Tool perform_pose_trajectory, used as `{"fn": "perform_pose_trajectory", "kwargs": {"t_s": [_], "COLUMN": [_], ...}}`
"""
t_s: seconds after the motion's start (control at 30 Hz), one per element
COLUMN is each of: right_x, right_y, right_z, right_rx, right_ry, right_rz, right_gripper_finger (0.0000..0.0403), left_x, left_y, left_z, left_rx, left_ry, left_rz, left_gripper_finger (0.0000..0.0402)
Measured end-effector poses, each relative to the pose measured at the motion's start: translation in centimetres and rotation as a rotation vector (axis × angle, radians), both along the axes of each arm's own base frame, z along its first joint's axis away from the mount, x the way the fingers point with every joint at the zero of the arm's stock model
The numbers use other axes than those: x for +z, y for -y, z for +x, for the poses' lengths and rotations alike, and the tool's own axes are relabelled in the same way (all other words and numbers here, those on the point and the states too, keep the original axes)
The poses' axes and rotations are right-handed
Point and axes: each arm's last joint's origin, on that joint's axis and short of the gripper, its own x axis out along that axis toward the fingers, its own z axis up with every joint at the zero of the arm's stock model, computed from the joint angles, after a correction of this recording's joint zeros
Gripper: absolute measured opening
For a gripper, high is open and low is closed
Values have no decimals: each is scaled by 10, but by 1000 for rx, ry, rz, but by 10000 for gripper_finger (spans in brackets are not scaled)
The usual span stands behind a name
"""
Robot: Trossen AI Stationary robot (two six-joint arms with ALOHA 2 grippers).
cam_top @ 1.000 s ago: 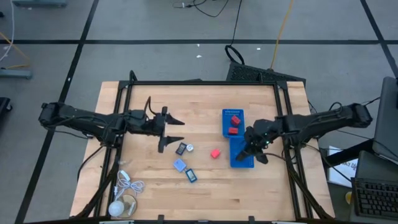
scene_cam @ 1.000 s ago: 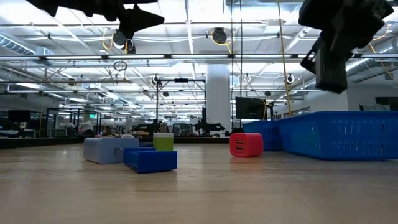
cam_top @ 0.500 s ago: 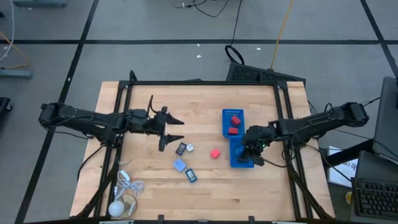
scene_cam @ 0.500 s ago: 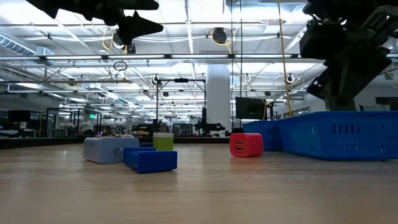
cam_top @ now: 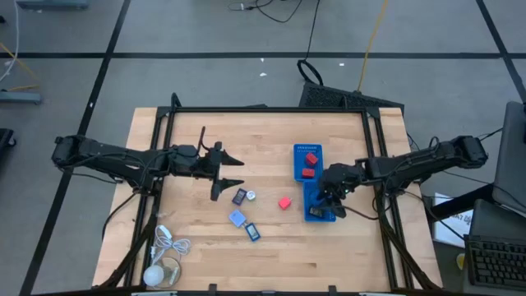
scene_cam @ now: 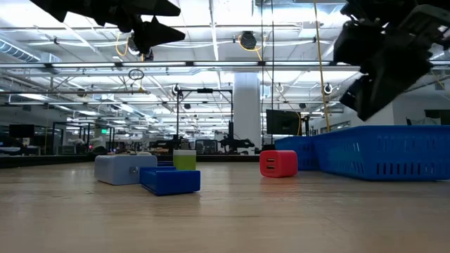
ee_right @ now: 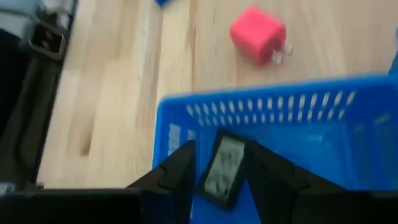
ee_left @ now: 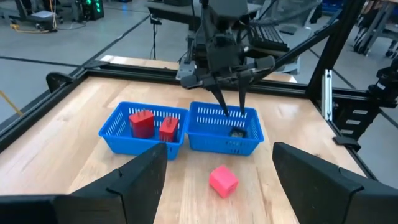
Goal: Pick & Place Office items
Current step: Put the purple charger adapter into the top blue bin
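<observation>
My right gripper (ee_left: 229, 102) is open and points down over the near blue tray (cam_top: 308, 212), its fingers just above the tray's inside. A black piece with a grey face (ee_right: 224, 167) lies flat on that tray's floor below and between the fingers, untouched. Two red pieces (ee_left: 152, 124) sit in the far blue tray (cam_top: 297, 164). A red cube (cam_top: 284, 202), a black piece (cam_top: 239, 196), a grey-blue block (cam_top: 237, 218) and a blue block (cam_top: 252, 233) rest on the table. My left gripper (cam_top: 227, 170) hovers open, high above the table left of centre.
A coiled white cable with a round white object (cam_top: 164, 259) lies at the table's near left corner. A small white round thing (cam_top: 251, 196) sits beside the black piece. The two trays stand end to end on the right half; bare wood lies between the loose pieces and the trays.
My right gripper came down toward the near tray, dipped into it, then rose a little. The black piece that hung below its fingers a second ago now lies on the tray floor, free of the gripper.
</observation>
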Motion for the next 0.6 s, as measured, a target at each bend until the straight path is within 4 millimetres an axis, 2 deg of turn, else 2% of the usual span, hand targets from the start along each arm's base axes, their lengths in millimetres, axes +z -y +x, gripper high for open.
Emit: {"fn": "perform_pose_trajectory", "kwargs": {"t_s": [0.27, 0.47, 0.6], "right_x": [21, 47, 65], "right_y": [5, 5, 5], "right_z": [17, 28, 30], "right_rx": [-15, 41, 85], "right_ry": [288, 630, 852], "right_rz": [5, -79, -186], "right_gripper_finger": [122, 119, 118], "left_x": [-1, -10, -19], "left_y": [0, 0, -2], "left_z": [0, -3, -7], "left_rx": [0, 21, 113], "left_ry": [-14, -104, -208], "left_rz": [-4, -55, -114], "left_gripper_finger": [296, 296, 296]}}
